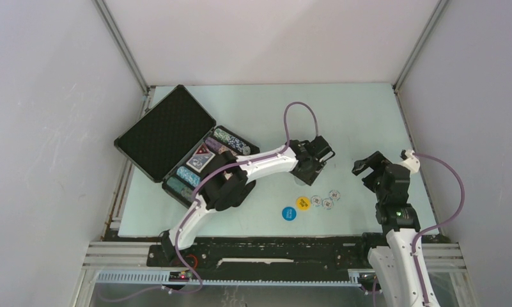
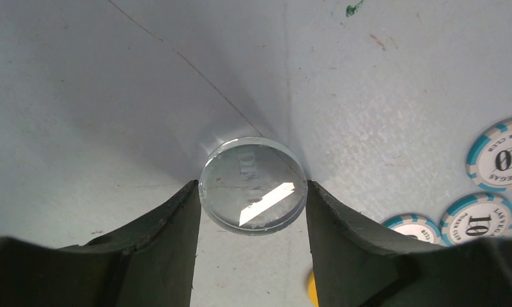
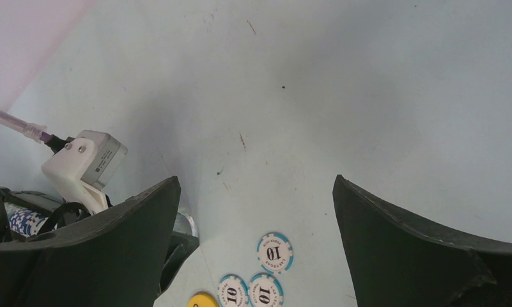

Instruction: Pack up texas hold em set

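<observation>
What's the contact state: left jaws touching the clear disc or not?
Touching. In the left wrist view the clear disc sits between the jaws of the left gripper, and both inner edges meet its rim with no visible gap.

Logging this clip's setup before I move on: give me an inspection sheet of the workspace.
Surface: pale table, scuffed and specked.
Job's things: open black case holding chips, at left; three loose chips, yellow disc and blue disc near the front; clear disc.
Clutter: nothing seen.
Grippers: left gripper shut on clear disc; right gripper open, empty.
Cables: purple cables loop off both arms.
Surroundings: white walls.
</observation>
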`<action>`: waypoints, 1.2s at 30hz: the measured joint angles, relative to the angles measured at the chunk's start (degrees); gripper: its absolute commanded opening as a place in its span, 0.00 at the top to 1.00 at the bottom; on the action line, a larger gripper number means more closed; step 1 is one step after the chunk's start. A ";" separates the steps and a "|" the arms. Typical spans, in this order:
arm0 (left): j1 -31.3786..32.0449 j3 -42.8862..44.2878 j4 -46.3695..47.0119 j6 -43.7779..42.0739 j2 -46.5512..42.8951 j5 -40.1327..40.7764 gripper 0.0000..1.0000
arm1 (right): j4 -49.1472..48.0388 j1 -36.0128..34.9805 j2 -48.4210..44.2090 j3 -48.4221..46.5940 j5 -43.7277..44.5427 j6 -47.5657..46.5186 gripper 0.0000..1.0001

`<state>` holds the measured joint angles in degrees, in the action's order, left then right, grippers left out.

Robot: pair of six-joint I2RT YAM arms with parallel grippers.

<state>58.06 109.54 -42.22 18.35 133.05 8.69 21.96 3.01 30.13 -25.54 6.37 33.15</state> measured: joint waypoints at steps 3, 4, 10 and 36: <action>0.00 -0.09 -0.90 -0.74 -0.48 0.83 0.66 | 0.00 0.17 -0.02 0.00 -0.07 -0.02 0.01; 0.00 -0.11 -1.38 -0.90 -0.79 1.25 0.66 | 0.00 0.26 -0.02 0.00 -0.07 -0.02 0.01; -0.22 -3.02 -3.78 -2.45 -9.07 3.58 0.67 | -0.02 0.37 -0.07 0.00 -0.31 -0.04 0.01; -43.12 -43.21 -9.11 -4.35 -55.95 3.67 0.63 | -0.98 0.57 0.48 0.07 -3.08 -0.11 0.01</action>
<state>14.94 66.32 -51.33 14.00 77.10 12.36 20.97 3.57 30.61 -25.47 3.29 33.04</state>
